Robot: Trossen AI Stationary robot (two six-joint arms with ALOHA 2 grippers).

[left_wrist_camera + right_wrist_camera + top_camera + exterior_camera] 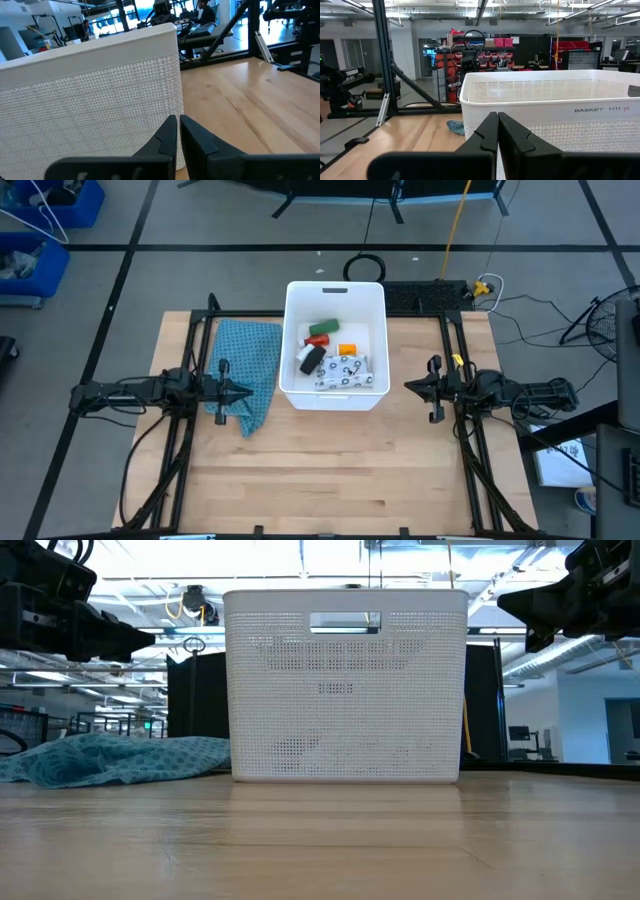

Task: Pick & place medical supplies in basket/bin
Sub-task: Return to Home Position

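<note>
Hanging empty, jaws pressed together, our left gripper [246, 392] and right gripper [408, 387] flanked the white bin [335, 287], which held the green block [325, 328], orange-red bottle [347, 350], black oblong [311, 361] and speckled pouch [346, 370]. We feared a low left swing snagging the teal cloth [252, 360].

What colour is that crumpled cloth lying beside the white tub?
The cloth is teal, clearest in the high view.

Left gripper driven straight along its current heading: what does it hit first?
Probably the white bin, its side wall dead ahead of the left gripper, which is shut. The teal cloth lies lower, seemingly beneath that line.
</note>
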